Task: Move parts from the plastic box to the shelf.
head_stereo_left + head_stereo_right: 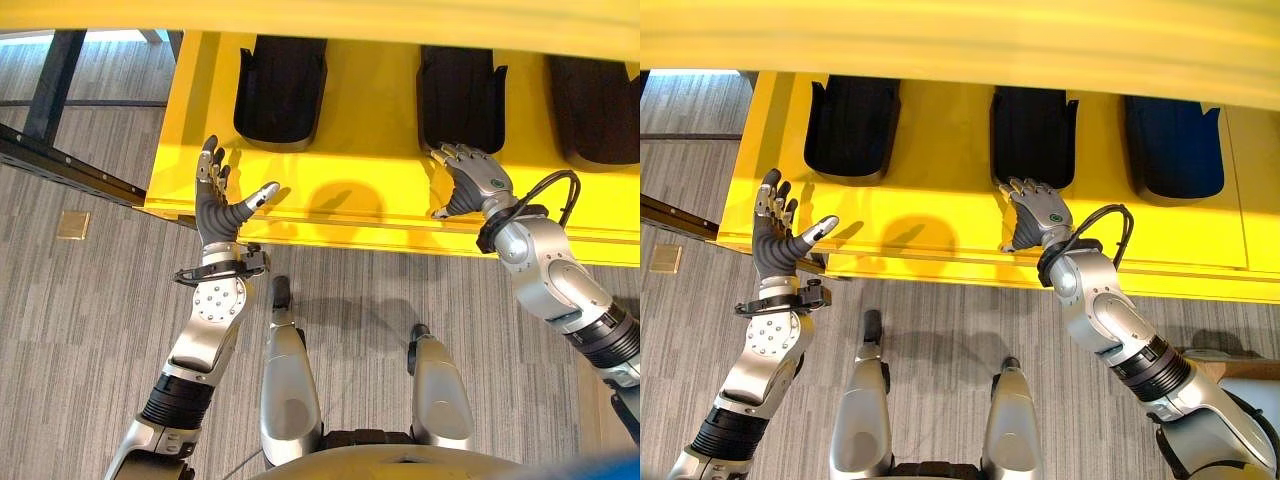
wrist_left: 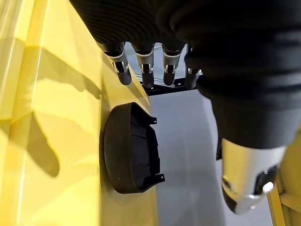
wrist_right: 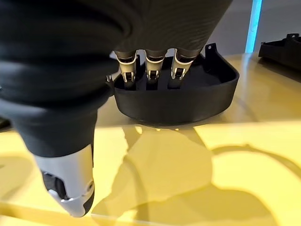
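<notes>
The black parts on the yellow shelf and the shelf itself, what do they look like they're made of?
The black parts look like moulded plastic: matte, thin-walled, with ribs and small tabs on the middle part. The yellow shelf looks like painted metal or laminate, semi-gloss, mirroring shadows; which one is unclear. The right hand rests at the middle part; the left hand is open.

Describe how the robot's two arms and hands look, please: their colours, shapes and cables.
Both arms are rounded silver-grey shells with black ribbed bands. Each hand, the left hand and the right hand, has silver fingers with dark tips; a dark ribbed cover wraps the palm and thumb base. A black cable loops at the right wrist.
</notes>
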Controlling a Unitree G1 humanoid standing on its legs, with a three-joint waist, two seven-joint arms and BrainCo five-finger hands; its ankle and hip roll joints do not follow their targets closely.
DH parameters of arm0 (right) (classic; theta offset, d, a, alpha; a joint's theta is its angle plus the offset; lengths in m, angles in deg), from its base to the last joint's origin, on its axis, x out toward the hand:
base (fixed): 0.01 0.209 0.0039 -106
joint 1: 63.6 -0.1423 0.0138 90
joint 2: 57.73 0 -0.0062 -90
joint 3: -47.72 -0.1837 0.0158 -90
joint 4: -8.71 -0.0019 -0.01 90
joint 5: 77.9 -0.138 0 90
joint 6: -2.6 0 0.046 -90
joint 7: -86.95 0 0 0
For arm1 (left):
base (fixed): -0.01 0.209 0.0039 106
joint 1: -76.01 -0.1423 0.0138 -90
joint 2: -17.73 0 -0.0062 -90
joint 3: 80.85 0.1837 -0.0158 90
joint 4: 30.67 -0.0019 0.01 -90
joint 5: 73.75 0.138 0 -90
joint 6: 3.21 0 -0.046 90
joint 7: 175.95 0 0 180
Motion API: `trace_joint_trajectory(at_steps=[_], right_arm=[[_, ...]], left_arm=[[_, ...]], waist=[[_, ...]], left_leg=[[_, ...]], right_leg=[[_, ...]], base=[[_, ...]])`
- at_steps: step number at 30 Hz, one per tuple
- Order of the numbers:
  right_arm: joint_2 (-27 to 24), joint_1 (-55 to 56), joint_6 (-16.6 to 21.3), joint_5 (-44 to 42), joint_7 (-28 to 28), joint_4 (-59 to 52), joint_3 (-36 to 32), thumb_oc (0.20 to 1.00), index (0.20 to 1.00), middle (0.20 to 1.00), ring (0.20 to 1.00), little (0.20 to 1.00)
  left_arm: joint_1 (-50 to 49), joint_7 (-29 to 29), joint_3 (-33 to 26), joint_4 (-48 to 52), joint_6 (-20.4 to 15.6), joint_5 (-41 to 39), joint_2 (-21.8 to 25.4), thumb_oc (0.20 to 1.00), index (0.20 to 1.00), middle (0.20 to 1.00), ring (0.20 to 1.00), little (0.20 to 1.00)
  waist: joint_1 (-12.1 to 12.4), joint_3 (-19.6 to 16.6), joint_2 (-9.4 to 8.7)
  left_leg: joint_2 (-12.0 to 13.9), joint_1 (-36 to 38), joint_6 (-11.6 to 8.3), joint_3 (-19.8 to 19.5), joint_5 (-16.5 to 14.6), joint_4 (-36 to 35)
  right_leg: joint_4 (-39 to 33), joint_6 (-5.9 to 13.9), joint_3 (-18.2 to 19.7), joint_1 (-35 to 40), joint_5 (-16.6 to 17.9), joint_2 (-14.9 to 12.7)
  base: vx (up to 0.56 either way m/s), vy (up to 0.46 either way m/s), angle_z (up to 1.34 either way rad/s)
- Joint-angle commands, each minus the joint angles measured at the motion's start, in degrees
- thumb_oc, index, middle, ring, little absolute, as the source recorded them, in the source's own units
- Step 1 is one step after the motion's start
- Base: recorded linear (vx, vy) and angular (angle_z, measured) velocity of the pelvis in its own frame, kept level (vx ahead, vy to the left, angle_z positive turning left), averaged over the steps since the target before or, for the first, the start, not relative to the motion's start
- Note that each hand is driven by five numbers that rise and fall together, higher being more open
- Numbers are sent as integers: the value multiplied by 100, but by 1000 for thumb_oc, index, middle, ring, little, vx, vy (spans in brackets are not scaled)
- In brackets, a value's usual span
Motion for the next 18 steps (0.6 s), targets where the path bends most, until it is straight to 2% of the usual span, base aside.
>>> trace_joint_trajectory(at_steps=[1,18], right_arm=[[169,-287,-75,-69,-235,106,-173,1000,1000,1000,1000,1000],[218,-247,-44,-156,-109,76,-152,1000,1000,1000,1000,1000]], left_arm=[[120,-5,-82,531,-184,156,234,1000,1000,1000,1000,1000],[88,59,-88,582,-185,139,252,1000,1000,1000,1000,1000]], waist=[[-40,-193,-190],[-22,-194,-185]], left_leg=[[-89,635,-140,124,-957,457],[-115,636,-131,128,-970,459]], right_leg=[[191,-485,-28,14,92,252],[163,-484,-45,47,98,235]], base=[[0,0,0],[0,0,0]])
